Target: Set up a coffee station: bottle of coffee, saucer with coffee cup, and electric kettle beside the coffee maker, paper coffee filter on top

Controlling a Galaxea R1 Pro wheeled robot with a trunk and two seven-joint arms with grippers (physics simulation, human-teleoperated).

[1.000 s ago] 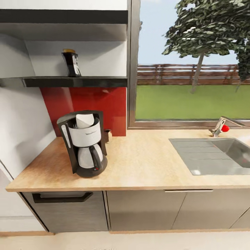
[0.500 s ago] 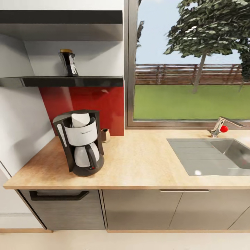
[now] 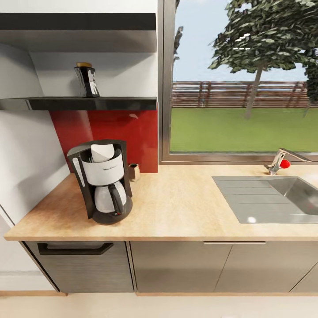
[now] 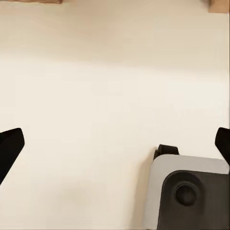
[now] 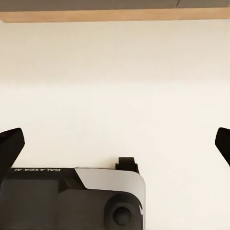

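Note:
The black and white coffee maker (image 3: 104, 185) stands on the wooden countertop (image 3: 176, 207) at its left end. A white paper filter (image 3: 102, 152) sits in its open top. The dark bottle of coffee (image 3: 87, 80) with a brown lid stands on the black shelf (image 3: 88, 104) above it. In the left wrist view my left gripper (image 4: 115, 143) is open over the pale floor, with nothing between its fingers. My right gripper (image 5: 116, 143) is open in the same way in the right wrist view.
A steel sink (image 3: 274, 198) with a red-knobbed faucet (image 3: 280, 162) fills the counter's right part. A small brown box (image 3: 134, 171) sits behind the coffee maker by the red backsplash. Cabinet fronts (image 3: 176, 265) run below the counter. Parts of my base (image 4: 191, 196) show under the grippers.
The camera shifted a little about a second ago, so the whole picture slid slightly left. The things on the counter and shelf stand as before.

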